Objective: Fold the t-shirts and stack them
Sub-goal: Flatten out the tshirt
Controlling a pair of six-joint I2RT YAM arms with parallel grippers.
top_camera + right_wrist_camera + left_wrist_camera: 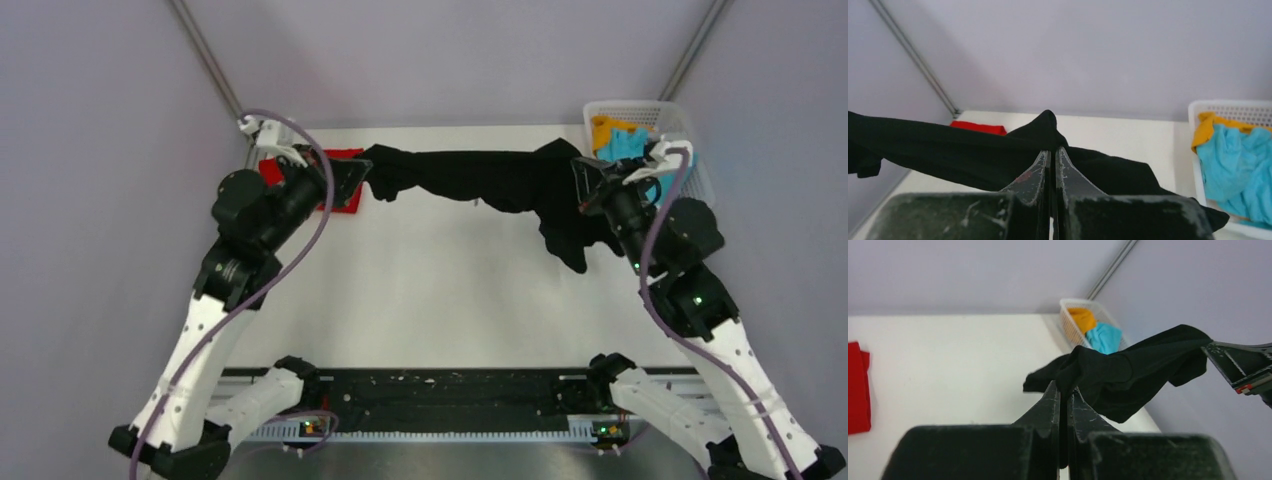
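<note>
Left wrist, left pincer [1064, 389] clamped on black t-shirt [1135, 371]

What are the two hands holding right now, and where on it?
Both pinch the large black cloth t-shirt: left hand at one end, right hand at the other.

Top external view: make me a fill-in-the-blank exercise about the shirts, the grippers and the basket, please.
1. The left gripper and the right gripper are each ____ on the black t-shirt, which is stretched between them.
2. The folded t-shirt lying on the table near the left gripper is ____ in colour.
3. The white basket, which holds the cyan garment and the orange garment, stands at the table's far ____ corner.

Missing words: shut; red; right.
</note>
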